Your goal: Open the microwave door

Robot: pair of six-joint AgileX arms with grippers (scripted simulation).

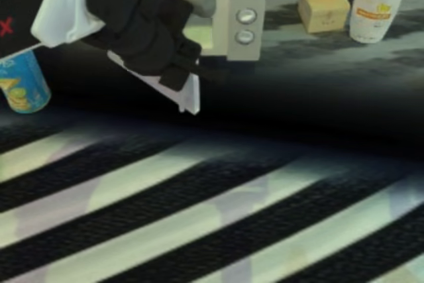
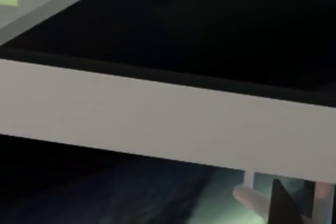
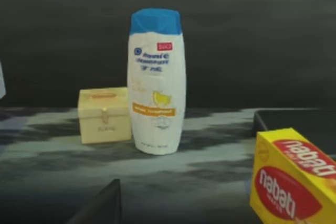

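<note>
Microwave standing at the far edge of a table covered in black and pale diagonal stripes, slightly left of centre in the top view. Its two round silver knobs sit one above the other on the right front panel. The microwave door is swung outward toward the front left, its pale interior partly visible behind it. The left gripper, black, sits over the door's free edge; whether its jaws are clenched or released cannot be told. In the left wrist view a long off-white edge of the door fills the middle, with dark surface above it.

Left of the microwave stands a blue can with yellow markings; its writing is unreadable. To the right are a small tan box and, just beside it, a white bottle with a blue cap, blue lettering too small to read and an orange band. The right wrist view also shows a yellow carton with "nabati" in white on red ovals. The right arm is out of the top view.
</note>
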